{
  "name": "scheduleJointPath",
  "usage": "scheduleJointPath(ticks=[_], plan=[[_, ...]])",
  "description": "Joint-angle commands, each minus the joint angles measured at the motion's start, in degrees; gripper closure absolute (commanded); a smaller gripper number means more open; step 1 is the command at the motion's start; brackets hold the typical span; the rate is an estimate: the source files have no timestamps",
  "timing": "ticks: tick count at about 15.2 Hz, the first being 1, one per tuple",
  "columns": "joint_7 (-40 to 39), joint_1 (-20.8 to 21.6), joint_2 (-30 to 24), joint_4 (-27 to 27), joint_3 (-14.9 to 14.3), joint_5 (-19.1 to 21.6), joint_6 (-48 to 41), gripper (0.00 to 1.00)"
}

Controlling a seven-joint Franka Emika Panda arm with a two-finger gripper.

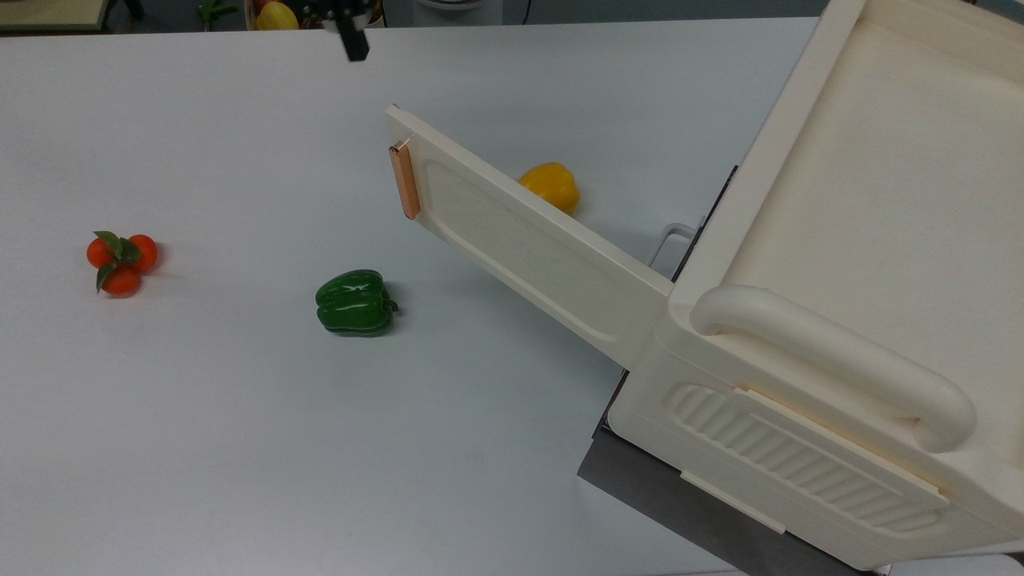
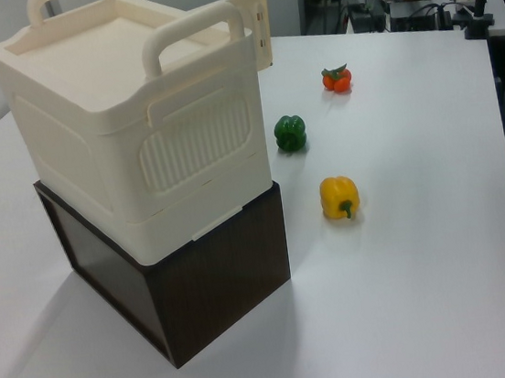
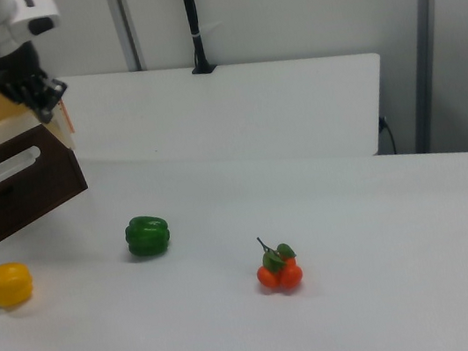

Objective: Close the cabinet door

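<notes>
A: Where is the door (image 1: 520, 240) found, and how far along is the closing?

B: The door is seen swung wide open, reaching out from the cabinet (image 1: 840, 320) over the table (image 1: 240, 440) toward the top view's left, its copper handle (image 1: 404, 180) at the free end. Nothing has been shut yet; the approach step is judged to be in hand.

A: And the claw?

B: The gripper (image 3: 36, 93) is seen in the right view near the door's free end, beside the handle, and at the top view's upper edge. Its fingers are closed, and nothing is seen to be held.

A: What is called for next?

B: The claw would likely have to be brought against the door's outer face near the handle, and the door pushed round toward the cabinet front. The yellow pepper (image 1: 550, 186) lies behind the door in the top view, possibly within the swing; the green pepper (image 1: 354, 302) and the oranges (image 1: 120, 260) lie well apart on the other side.
</notes>
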Motion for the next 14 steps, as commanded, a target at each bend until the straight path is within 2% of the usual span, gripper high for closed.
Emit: scheduleJointPath(ticks=[1,2,3,5,7,9,12,14], plan=[[-0.8,-1.9,3.0,-0.4,-0.4,7.0,11.2,1.0],[-0.7,-2.1,3.9,-0.2,-0.5,9.3,13.8,1.0],[0.2,-2.6,5.0,-0.1,-0.5,14.7,18.1,1.0],[3.1,-2.3,6.9,-0.1,-0.4,21.8,25.9,1.0],[6.9,-1.9,9.3,0.3,0.5,22.7,30.3,1.0],[9.3,-1.9,11.6,1.5,2.7,22.6,33.0,1.0],[9.5,-1.1,14.0,1.4,5.7,22.6,37.9,1.0],[9.5,-0.1,14.2,1.1,6.3,22.5,38.9,1.0]])
